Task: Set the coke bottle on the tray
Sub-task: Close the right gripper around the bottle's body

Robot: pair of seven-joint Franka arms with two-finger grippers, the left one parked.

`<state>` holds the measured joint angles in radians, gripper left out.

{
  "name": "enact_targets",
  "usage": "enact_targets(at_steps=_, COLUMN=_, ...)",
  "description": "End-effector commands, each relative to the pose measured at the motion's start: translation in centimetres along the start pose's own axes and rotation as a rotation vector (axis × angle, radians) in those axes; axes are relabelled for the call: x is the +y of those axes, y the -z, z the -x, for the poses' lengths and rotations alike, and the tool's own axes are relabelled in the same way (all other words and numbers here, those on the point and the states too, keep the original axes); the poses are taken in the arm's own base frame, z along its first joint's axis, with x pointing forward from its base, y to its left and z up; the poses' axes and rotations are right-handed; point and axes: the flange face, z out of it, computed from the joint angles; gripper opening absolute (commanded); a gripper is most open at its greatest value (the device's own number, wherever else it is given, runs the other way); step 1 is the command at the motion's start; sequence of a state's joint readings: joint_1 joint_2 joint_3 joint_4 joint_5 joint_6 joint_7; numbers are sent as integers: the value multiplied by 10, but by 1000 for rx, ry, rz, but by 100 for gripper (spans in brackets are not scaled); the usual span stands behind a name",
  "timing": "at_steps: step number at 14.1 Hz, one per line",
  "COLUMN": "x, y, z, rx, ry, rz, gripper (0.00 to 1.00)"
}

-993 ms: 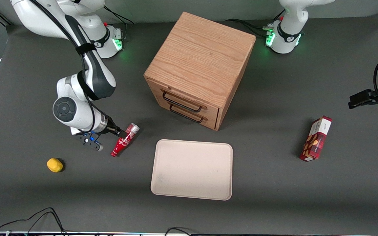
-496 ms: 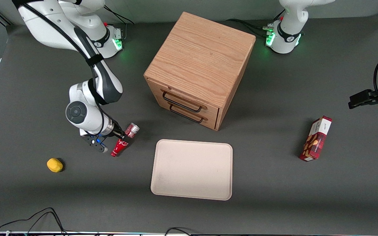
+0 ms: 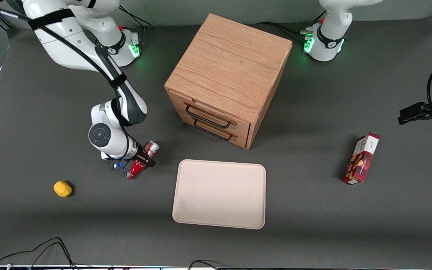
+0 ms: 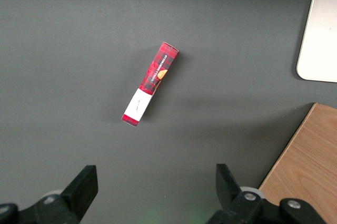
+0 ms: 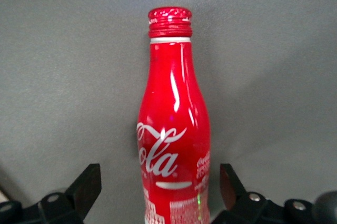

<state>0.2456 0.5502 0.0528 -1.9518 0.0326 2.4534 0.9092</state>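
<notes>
The coke bottle (image 3: 143, 159) lies on its side on the dark table (image 3: 313, 210), its silvery base end pointing toward one o'clock and its narrow red neck toward seven o'clock in the front view. The gripper (image 3: 140, 159) is down over the middle of the bottle, and the wrist view shows its two black fingers (image 5: 84, 187) spread wide, one on each side of the bottle's body (image 5: 174, 145) with gaps between, so it holds nothing yet. The tray (image 3: 219, 194) sits flat on the table near the bottle, at about four o'clock from it, and the two do not touch. A wooden cabinet (image 3: 228, 77) with two drawers stands farther from the front camera than the tray. A small yellow fruit (image 3: 62, 188) lies at about eight o'clock from the bottle, toward the working arm's end of the table. A red snack box (image 3: 361, 158) lies toward the parked arm's end.
</notes>
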Motion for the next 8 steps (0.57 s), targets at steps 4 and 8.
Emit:
enact_targets(at_steps=4, x=-3, y=-5, z=0, rx=31, ry=-5, rz=7, gripper=87)
enact_targets(at_steps=8, x=-3, y=-4, z=2, rx=32, ry=-6, rz=7, gripper=0)
